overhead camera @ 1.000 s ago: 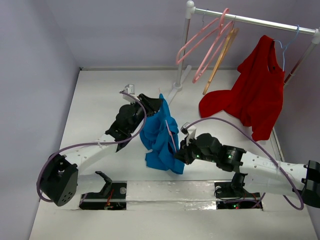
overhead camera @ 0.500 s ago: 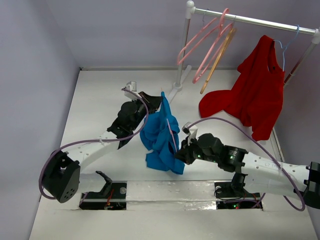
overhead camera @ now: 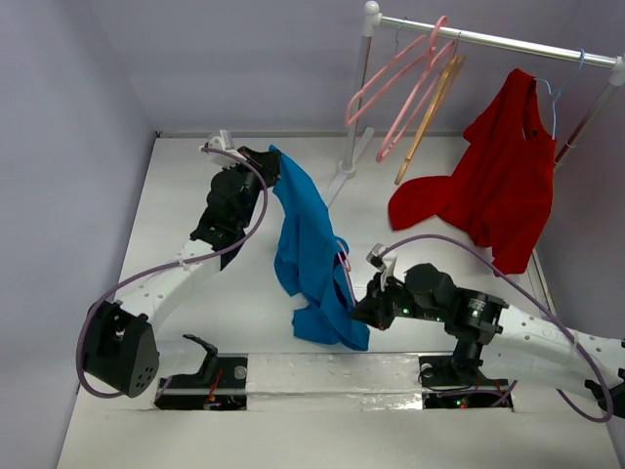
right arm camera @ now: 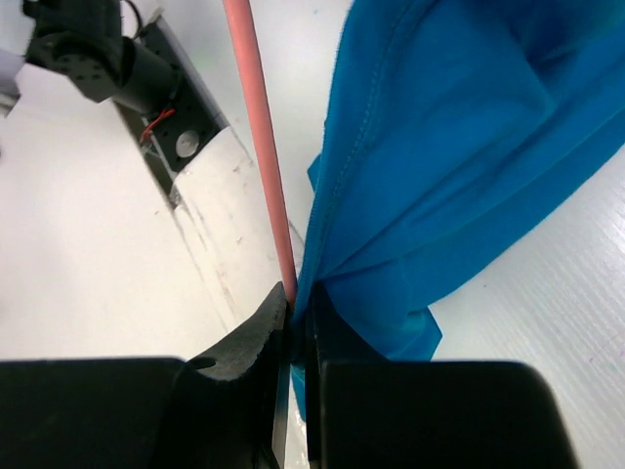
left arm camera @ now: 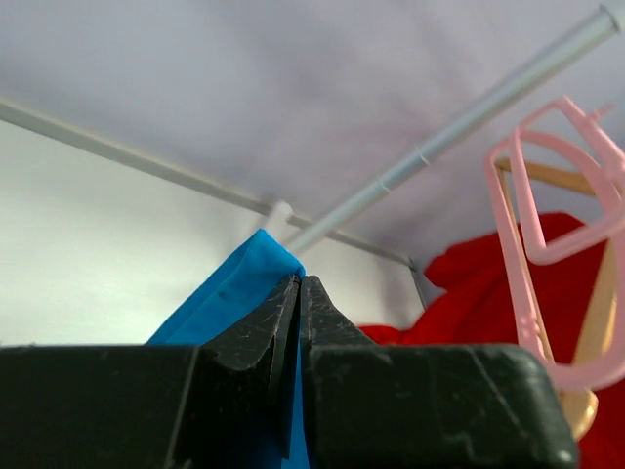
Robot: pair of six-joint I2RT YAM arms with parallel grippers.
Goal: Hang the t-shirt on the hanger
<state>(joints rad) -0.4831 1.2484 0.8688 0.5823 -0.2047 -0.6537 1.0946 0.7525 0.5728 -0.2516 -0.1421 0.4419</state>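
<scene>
Seeing the left gripper (overhead camera: 270, 159) clamped fully shut on the top edge of the t-shirt (overhead camera: 305, 244), up at 11 o'clock of the table (overhead camera: 176, 230) in the top view. Seeing the right gripper (overhead camera: 356, 311) at about 5 o'clock of the cloth, jaws nearly closed on the pink rod of the hanger (right arm camera: 256, 137), with blue fabric pressed against the same jaws. Puts the t-shirt mid-table, hung as a band from the 11 o'clock pinch down to the 5 o'clock one, with the lower folds bunched by the right gripper.

Reads as the threading step: getting a hanger arm inside the shirt.
- Keep the left pinch high and taut so the cloth opens up.
- Feed the hanger along its own rod axis toward 11 o'clock, not sideways.
- Grip rod only with the right jaws if possible, to avoid dragging fabric along.
- Watch for the rod tip snagging a fold instead of entering an opening.

Can't tell which opening (hem, neck, sleeve) sits at the left pinch. Can't see most of the hanger in the top view: just a short pink sliver at 11 o'clock of the right gripper, with hook and far shoulder hidden. Can't confirm whether the right jaws also trap cloth. Ignoring the spare hangers (overhead camera: 395, 88) and red garment (overhead camera: 503, 186) on the rail (overhead camera: 488, 39) at 1–2 o'clock.
</scene>
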